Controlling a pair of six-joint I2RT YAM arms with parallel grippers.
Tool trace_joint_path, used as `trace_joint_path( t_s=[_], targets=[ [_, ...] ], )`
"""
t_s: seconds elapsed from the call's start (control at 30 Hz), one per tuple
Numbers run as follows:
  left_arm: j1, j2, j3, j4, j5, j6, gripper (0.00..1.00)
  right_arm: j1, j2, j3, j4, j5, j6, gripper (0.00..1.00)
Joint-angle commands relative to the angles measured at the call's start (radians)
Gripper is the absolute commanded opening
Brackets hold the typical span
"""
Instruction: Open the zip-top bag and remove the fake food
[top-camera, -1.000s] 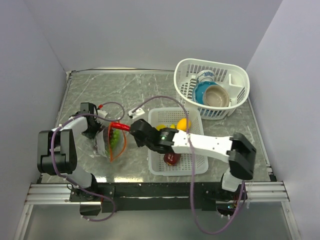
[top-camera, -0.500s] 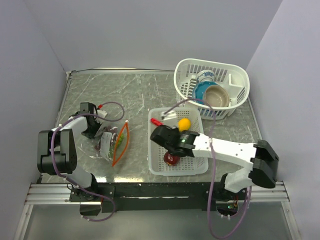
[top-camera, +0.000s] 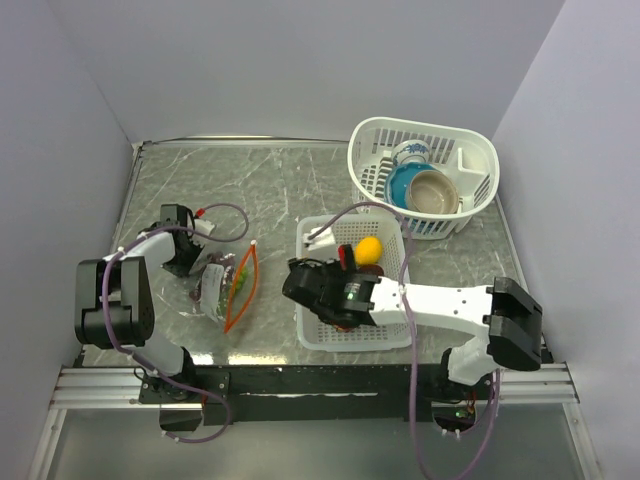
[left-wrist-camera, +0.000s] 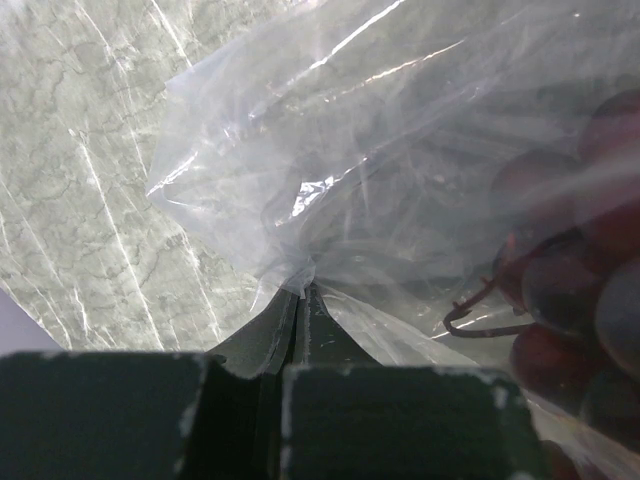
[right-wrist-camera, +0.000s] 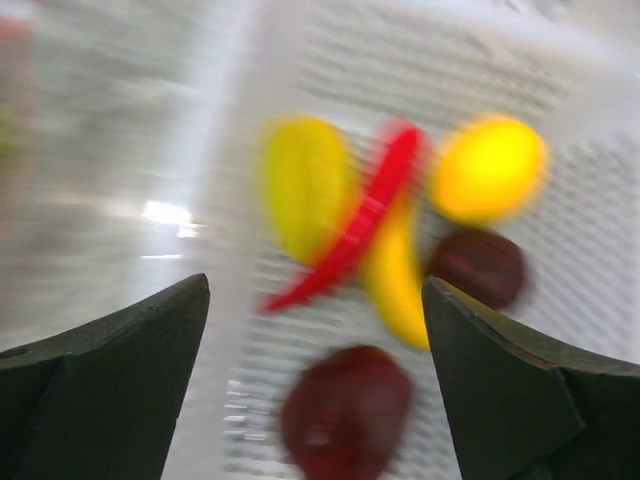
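The right gripper (right-wrist-camera: 315, 290) hangs over the near, rectangular white basket (top-camera: 403, 331), its two dark fingers spread wide with nothing between them. The wrist view below it is blurred, but the basket's contents can be made out: a yellow banana (right-wrist-camera: 395, 285), a red chili-shaped piece (right-wrist-camera: 350, 235) lying across it, a yellow-green piece (right-wrist-camera: 303, 185), a yellow-orange round fruit (right-wrist-camera: 490, 167) and two dark red pieces, one of them (right-wrist-camera: 345, 412) nearest the gripper and the other (right-wrist-camera: 480, 265) beside the banana. To the left of that basket, on the grey marbled bench (top-camera: 280, 180), lies the zip-top bag (top-camera: 215, 290), its orange-red zipper strip (top-camera: 243, 283) gaping open toward the basket. The left gripper (left-wrist-camera: 297, 305) is closed tight on a pinch of the bag's clear crinkled plastic at the end away from the zipper. Purple grapes (left-wrist-camera: 575, 290) and a green piece (top-camera: 236, 280) sit inside the bag. Farther back on the right stands a rounded white basket (top-camera: 470, 217) holding a blue bowl (top-camera: 398, 183), a tan bowl (top-camera: 436, 192) and a white cup with blue patterning (top-camera: 411, 152).
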Motion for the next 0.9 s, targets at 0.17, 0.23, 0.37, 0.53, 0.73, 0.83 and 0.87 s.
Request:
trace_joint_path(
  t_s=[0.17,0.23,0.37,0.53,0.73,0.83,0.87],
  targets=[
    [-0.023,0.098,-0.028,-0.042,0.036,-0.050,0.01,0.083,0.230,0.166,0.546,-0.197,-0.376,0.91],
    [-0.032,0.102,-0.029,-0.040,0.031,-0.053,0.01,0.083,0.287,0.194,0.570,-0.230,-0.399,0.91],
    [-0.038,0.103,-0.028,-0.040,0.027,-0.060,0.03,0.070,0.435,0.286,0.598,-0.267,-0.419,0.88],
    [-0.040,0.093,-0.018,-0.045,0.030,-0.058,0.04,0.053,0.499,0.314,0.624,-0.318,-0.420,0.86],
    [-0.063,0.096,0.009,-0.066,0.059,-0.087,0.04,0.034,0.533,0.322,0.701,-0.437,-0.436,0.90],
    [-0.095,0.101,0.029,-0.091,0.100,-0.113,0.05,0.027,0.538,0.323,0.757,-0.560,-0.437,0.95],
    [-0.102,0.104,0.031,-0.095,0.109,-0.119,0.05,0.025,0.547,0.338,0.767,-0.582,-0.436,0.97]
  ],
)
